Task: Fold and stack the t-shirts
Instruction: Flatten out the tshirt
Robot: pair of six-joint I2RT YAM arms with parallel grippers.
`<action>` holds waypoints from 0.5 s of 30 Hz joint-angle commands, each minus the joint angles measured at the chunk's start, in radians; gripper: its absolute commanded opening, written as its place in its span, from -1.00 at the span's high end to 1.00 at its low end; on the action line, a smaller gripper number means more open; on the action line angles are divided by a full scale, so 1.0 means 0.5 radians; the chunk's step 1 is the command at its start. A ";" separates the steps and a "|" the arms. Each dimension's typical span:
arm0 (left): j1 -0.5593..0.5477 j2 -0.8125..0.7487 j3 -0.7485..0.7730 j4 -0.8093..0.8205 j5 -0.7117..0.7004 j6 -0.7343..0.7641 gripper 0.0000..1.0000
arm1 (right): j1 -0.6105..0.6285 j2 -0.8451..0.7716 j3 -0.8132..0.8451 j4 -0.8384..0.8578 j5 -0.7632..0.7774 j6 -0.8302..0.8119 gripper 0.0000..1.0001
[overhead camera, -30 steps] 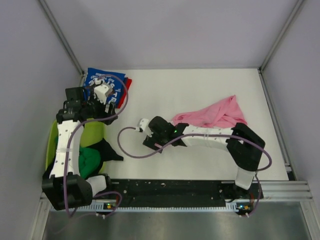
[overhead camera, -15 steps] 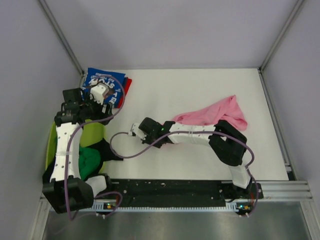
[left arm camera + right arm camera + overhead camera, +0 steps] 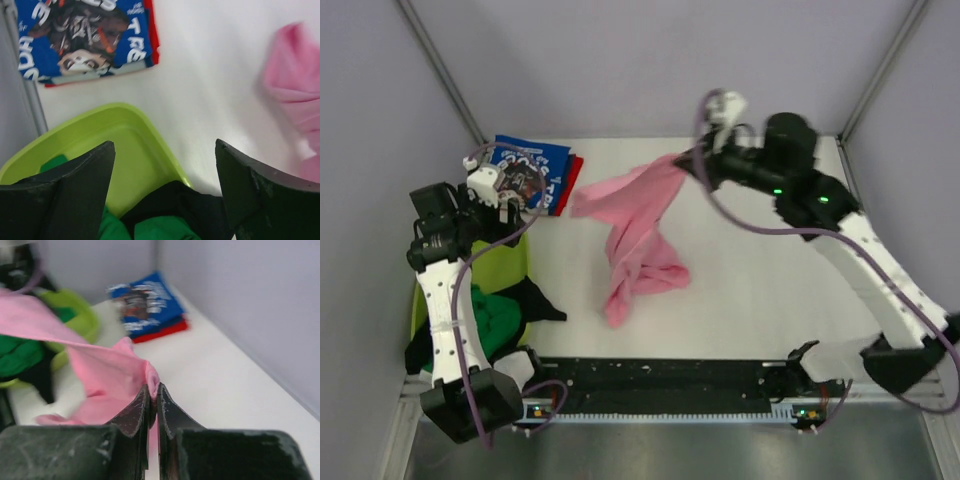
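Right pincer (image 3: 153, 390) clamped tight on pink t-shirt (image 3: 640, 250), cloth draping to the table (image 3: 770, 280) right of lime tub (image 3: 125, 135), left pincer (image 3: 164, 150) wide open and empty above the tub, folded blue t-shirt (image 3: 532, 172) atop red t-shirt (image 3: 576, 176) beyond the tub.

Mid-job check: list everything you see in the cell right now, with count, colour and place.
pink t-shirt: 1, pink, one edge lifted in the right gripper, lower part crumpled mid-table
blue graphic t-shirt: 1, blue with white lettering, folded, far left corner
red t-shirt: 1, red, under the blue one, edge showing
tub: 1, lime green, left side of the table
green t-shirt: 1, green, bunched in the tub
black t-shirt: 1, black, in the tub, spilling over its rim
table: 1, white
left gripper: 1, black fingers, open, above the tub
right gripper: 1, black fingers, shut on the pink t-shirt, raised
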 commanded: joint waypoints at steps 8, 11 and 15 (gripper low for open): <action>-0.691 0.103 0.127 -0.128 0.541 0.285 -0.57 | -1.073 -0.802 -1.391 0.157 1.020 0.835 1.00; -1.109 0.216 0.047 -0.212 0.465 0.387 -0.60 | -1.166 -0.744 -1.514 0.173 0.966 0.903 1.00; -1.395 0.522 0.059 -0.202 0.320 0.381 -0.60 | -1.169 -0.664 -1.564 0.206 0.886 0.921 1.00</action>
